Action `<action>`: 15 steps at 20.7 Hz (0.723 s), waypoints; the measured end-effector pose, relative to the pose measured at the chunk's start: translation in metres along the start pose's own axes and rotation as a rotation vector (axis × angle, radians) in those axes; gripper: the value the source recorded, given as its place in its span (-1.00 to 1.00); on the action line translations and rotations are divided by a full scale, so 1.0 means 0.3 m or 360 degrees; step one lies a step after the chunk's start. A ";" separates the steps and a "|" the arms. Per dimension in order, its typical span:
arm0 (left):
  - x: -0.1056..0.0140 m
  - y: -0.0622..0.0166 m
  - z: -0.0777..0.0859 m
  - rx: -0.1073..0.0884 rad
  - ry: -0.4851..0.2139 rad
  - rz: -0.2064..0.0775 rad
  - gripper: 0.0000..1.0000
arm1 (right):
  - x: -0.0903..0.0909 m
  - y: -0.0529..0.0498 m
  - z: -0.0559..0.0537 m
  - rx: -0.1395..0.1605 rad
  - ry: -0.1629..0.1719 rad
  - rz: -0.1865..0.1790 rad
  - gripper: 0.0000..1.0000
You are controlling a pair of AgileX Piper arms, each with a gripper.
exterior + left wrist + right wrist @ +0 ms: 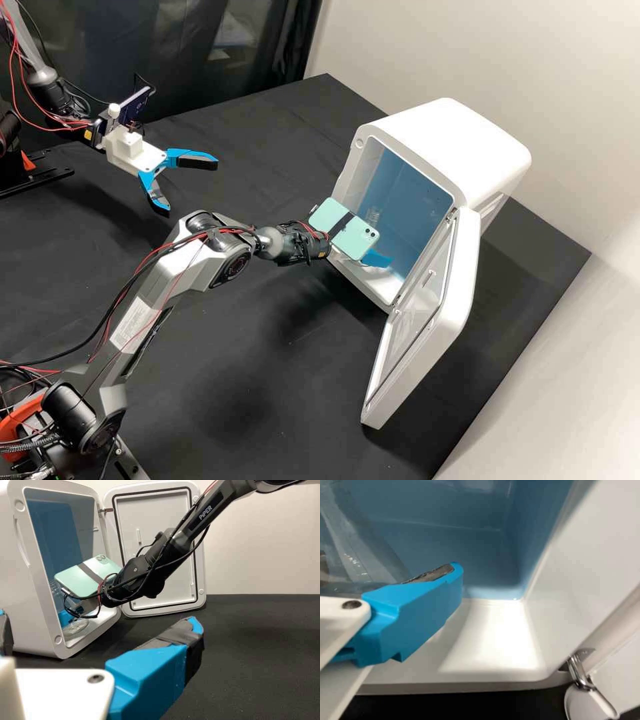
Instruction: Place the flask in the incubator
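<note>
Incubator [460,143] at the right of the counter [267,373], door [427,320] swung open to admit the right arm. The right claw [377,259] is inside the chamber, low over its floor, by the clear flask [75,625], which appears to rest there. This claw is closed; whether it is clamped on the flask cannot be told. The left claw [189,183] hangs far left, wide apart and empty, presumably held clear of the doorway.
</note>
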 end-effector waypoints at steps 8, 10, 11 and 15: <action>0.001 -0.001 0.004 0.0002 -0.0010 -0.0002 1.00 | 0.023 -0.016 -0.005 -0.0015 -0.0007 0.0068 -1.00; 0.001 -0.001 0.004 0.0002 -0.0010 -0.0002 1.00 | 0.036 -0.022 -0.002 -0.0047 -0.0007 0.0079 -1.00; 0.001 -0.001 0.004 0.0002 -0.0010 -0.0002 1.00 | 0.039 -0.021 -0.004 -0.0054 -0.0005 0.0087 -1.00; 0.001 -0.001 0.004 0.0002 -0.0012 -0.0003 1.00 | 0.052 -0.018 -0.007 -0.0064 -0.0010 0.0107 1.00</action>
